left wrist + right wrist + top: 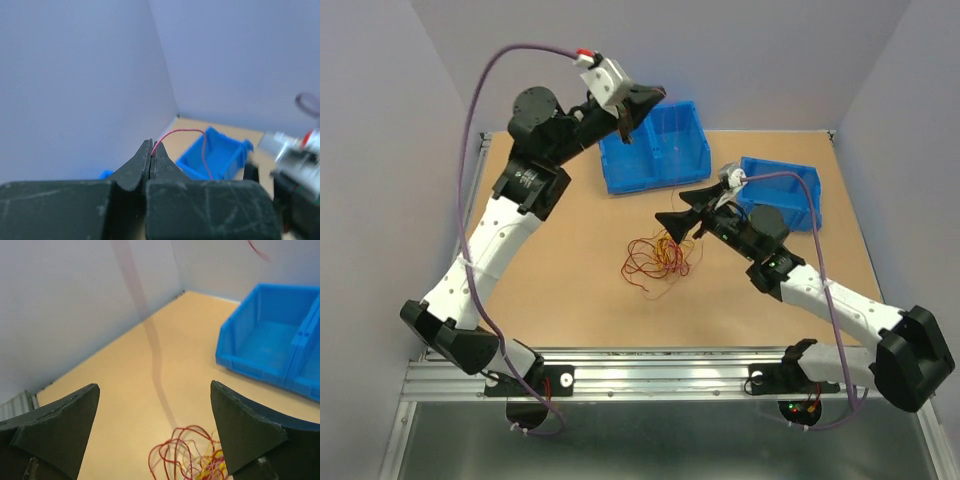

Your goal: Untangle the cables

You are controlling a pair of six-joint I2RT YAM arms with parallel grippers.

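Note:
The cables [656, 258] lie in a loose tangle of red, orange and yellow loops at mid-table; they also show at the bottom of the right wrist view [192, 456]. My right gripper [674, 226] hovers well above the tangle's far right edge. It is open wide [154, 390] with a thin wire between its fingers. My left gripper [628, 122] is raised over the larger blue bin [652, 148]. Its jaws are shut [151, 150] on one thin red wire [186, 131], which arcs up from the tips and drops to the right.
A smaller blue bin [786, 190] stands behind my right arm at the back right. Grey walls enclose the table on three sides. A thin wire from the tangle runs blurred through the right wrist view.

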